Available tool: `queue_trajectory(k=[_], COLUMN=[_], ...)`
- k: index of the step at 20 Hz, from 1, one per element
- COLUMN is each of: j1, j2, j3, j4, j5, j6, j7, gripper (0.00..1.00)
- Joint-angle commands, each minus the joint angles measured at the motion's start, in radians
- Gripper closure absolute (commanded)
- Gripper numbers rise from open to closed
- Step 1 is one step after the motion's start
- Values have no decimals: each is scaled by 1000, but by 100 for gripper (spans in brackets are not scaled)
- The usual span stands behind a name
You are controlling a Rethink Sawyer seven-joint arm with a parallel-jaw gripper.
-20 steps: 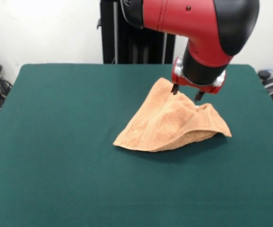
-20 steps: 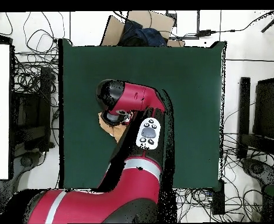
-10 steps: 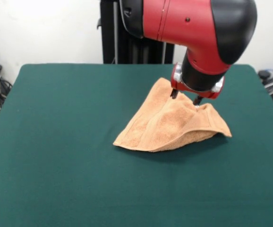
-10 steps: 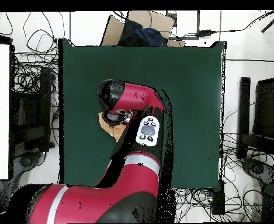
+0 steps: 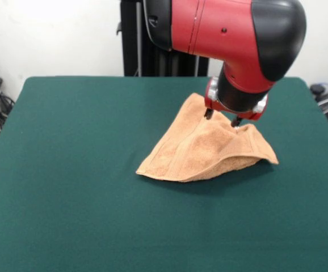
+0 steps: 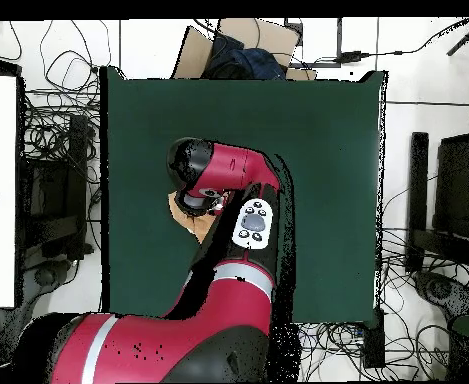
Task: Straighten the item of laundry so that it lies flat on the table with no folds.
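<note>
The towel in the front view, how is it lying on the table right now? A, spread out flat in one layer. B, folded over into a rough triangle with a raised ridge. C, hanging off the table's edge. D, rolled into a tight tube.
B: the towel lies doubled in a rough triangle on the green table, peaked where the open end effector meets its top ridge.

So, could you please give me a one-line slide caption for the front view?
Open gripper poised over the folded peach towel on the green table.
</note>
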Motion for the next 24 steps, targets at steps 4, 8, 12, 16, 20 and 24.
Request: queue_trajectory(k=[4,8,12,16,20,24], j1=[21,21,28,66,92,100], j2=[56,89,120,118,134,136], j3=[20,31,10,-34,-72,-91], j4=[-48,-39,-58,-40,-48,-46], j5=[36,19,-20,-38,-11,21], j6=[-7,-145,-284,-397,-414,-401], j7=[297,269,262,298,311,308], gripper=[0,0,0,0,0,0])
